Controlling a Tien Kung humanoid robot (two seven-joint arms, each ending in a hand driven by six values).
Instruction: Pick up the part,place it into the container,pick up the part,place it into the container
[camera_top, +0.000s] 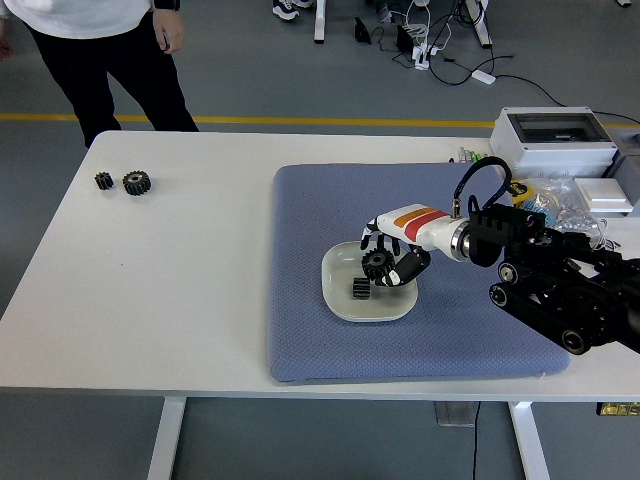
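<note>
Two gears wait at the table's far left corner, well apart from the right hand. That hand hangs low over the dish on the blue mat, fingers curled round a black gear above a smaller part already inside. Release looks next. No left arm shows; a person stands beyond the far edge.

Woven-looking blue cloth mat, glossy white dish, possibly metal gears
</note>
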